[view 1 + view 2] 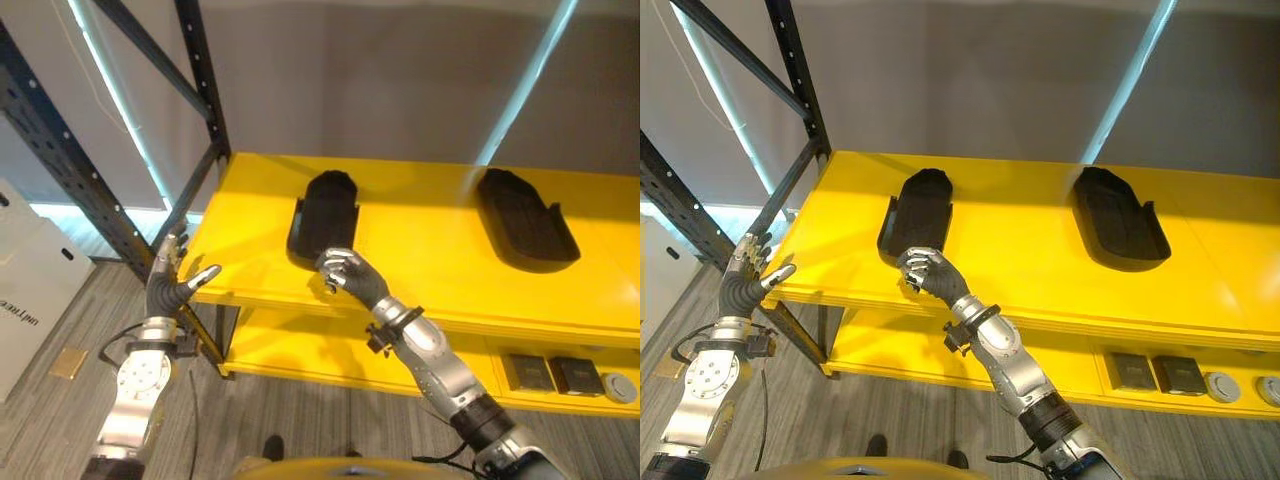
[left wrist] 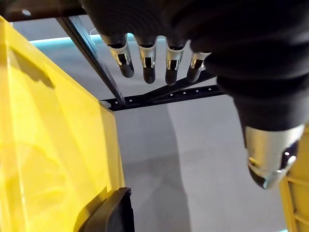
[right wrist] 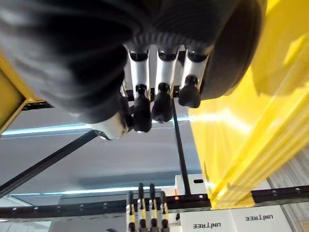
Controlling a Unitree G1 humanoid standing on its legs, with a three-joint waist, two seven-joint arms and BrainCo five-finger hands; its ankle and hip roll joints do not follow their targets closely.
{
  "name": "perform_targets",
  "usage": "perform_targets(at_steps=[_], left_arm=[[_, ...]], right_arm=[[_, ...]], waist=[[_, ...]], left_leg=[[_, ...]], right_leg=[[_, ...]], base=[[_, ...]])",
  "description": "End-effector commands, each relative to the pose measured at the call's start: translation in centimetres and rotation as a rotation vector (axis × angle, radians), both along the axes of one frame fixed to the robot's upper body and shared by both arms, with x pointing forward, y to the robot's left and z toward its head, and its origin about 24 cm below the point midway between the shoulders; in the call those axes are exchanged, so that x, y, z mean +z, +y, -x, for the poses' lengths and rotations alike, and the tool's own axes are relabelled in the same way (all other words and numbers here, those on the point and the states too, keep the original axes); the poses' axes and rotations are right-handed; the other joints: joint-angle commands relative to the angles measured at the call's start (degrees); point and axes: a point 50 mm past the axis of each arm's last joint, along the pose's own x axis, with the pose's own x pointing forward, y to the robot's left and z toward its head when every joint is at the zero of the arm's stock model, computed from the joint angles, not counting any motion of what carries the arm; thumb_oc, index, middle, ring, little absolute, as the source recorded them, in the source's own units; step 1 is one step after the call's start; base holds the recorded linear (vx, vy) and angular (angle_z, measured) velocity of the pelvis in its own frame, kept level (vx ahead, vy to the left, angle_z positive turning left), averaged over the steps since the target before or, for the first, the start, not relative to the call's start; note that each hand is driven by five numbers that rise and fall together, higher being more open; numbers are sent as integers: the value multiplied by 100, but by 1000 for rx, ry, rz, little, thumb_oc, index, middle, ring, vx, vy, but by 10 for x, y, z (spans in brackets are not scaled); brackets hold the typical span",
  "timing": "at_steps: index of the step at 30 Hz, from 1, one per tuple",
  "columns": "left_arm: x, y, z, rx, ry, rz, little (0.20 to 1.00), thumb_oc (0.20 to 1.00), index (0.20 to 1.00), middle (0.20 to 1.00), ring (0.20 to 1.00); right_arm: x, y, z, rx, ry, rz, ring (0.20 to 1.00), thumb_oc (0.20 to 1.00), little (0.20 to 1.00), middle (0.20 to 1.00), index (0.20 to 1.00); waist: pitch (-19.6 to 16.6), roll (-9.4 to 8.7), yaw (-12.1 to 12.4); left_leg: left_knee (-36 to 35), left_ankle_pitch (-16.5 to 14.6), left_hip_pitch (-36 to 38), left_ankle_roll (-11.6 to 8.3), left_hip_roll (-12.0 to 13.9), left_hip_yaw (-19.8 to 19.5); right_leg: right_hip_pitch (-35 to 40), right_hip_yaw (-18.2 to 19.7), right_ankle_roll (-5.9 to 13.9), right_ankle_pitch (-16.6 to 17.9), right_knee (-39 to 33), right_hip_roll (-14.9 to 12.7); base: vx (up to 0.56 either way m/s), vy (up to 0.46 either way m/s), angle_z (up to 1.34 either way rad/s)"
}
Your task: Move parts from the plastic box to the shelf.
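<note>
Parts first: two black moulded parts lie on the top board of the yellow shelf (image 1: pixel 420 250). The nearer part (image 1: pixel 322 217) sits toward my left, the far part (image 1: pixel 525 220) toward my right, well apart from each other, both flat on the board.

Right hand (image 1: pixel 348 275) hangs over the front edge of the shelf, just in front of the nearer part and not touching it. In the right wrist view my fingers (image 3: pixel 161 104) are curled inward with the thumb drawn close, and nothing is between them.

Left hand (image 1: pixel 178 283) is off the shelf's left front corner, beside the dark steel upright (image 1: pixel 205 95). In the left wrist view my fingers (image 2: pixel 147 60) hang straight and loose, thumb apart, holding nothing.

Lower board of the shelf carries a few small flat items (image 1: pixel 560 375) toward my right; I cannot tell what they are.

A white carton (image 1: pixel 30 290) stands on the floor to my left.

Judgement: a placing looks complete, since the nearer part rests on the board and both hands are empty. The step in hand reads as the release and pull-back. Next move calls for drawing the right hand clear without nudging the nearer part, then turning to the plastic box for another piece.
</note>
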Motion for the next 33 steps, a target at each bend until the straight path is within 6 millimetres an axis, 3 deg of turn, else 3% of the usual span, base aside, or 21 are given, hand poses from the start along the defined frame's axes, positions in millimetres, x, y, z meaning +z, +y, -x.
perform_targets(at_steps=[1,11,22,33], left_arm=[[22,8,-9,-33,-109,-63,1000,1000,1000,1000,1000],[14,3,-12,-64,-58,-83,1000,1000,1000,1000,1000],[18,-3,-16,-105,-65,-94,1000,1000,1000,1000,1000],[19,-1,-16,-78,-69,-94,1000,1000,1000,1000,1000]], right_arm=[[25,19,-12,26,-119,-38,200,200,200,200,200],[18,25,-23,3,-165,167,200,200,200,200,200],[10,7,-48,-163,-187,376,200,200,200,200,200],[12,-4,-45,-217,-188,351,200,200,200,200,200]], waist=[[32,-316,65],[55,-340,192],[116,-334,309],[114,-341,221]], left_leg=[[-11,-816,366,71,-121,143],[-11,-779,256,43,-123,4],[-11,-724,71,28,-133,-80],[-11,-738,77,38,-144,-58]], right_leg=[[150,138,98,-547,71,-137],[117,-22,94,-555,25,-122],[-11,-114,85,-550,13,-97],[-21,-88,76,-530,13,-96]], base=[[8,-10,12],[10,-10,4],[-10,-5,8],[0,0,0]])
